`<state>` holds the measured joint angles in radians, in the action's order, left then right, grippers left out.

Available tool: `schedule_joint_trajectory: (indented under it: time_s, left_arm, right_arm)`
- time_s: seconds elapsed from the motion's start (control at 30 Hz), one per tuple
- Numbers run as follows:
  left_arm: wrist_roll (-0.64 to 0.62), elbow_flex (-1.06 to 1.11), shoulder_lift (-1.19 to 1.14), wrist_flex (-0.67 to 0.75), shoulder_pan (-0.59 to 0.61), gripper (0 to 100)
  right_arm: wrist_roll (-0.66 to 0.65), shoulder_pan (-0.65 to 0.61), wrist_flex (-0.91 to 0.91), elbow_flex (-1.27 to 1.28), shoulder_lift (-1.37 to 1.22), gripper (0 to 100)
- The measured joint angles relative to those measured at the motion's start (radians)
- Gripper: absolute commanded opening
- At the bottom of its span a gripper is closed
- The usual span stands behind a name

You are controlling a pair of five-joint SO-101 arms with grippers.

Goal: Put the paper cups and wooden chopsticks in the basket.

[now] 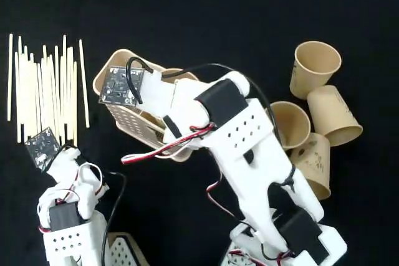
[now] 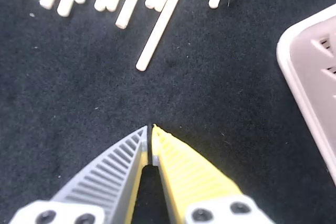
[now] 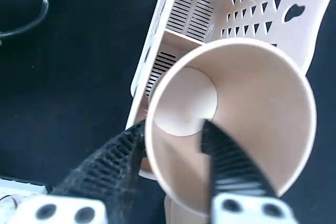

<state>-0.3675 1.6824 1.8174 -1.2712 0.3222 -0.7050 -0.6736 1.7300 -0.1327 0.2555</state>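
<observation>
- The right hand (image 3: 173, 129) has let go of one cup (image 3: 236, 93). One finger is inside it and one is outside.
- This cup is in the basket (image 3: 210, 3), with its open mouth facing the wrist. I think the next move is just to draw the hand away.
- The left hand (image 2: 151, 129) is pinched closed and holds nothing.
- The chopsticks (image 1: 43, 85) lie just ahead of the left hand, side by side, pointing away from it. The left arm is the nearer one.
- Four other cups (image 1: 315, 61) sit on the tabletop (image 1: 206, 23), close to the right arm. That makes five cups.
- There are about twenty chopsticks, too close together to count well.
</observation>
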Motion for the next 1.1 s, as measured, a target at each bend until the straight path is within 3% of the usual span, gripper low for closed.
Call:
schedule_joint_trajectory:
  time_s: [0.4, 0.6, 0.83, 1.1]
  left_arm:
    - [0.0, 0.0, 0.0, 0.0, 0.0, 3]
    - [0.0, 0.0, 0.0, 0.0, 0.0, 3]
    - [0.0, 0.0, 0.0, 0.0, 0.0, 3]
    - [0.0, 0.0, 0.0, 0.0, 0.0, 3]
  right_arm:
    - [-0.006, 0.037, 0.0, -0.15, 0.27, 28.3]
    - [-0.112, 0.353, 0.003, -0.046, 0.39, 28.3]
    - [-0.45, 0.764, 0.003, 0.351, 0.483, 28.3]
    - [-0.488, 0.829, -0.02, 0.626, 0.503, 28.3]
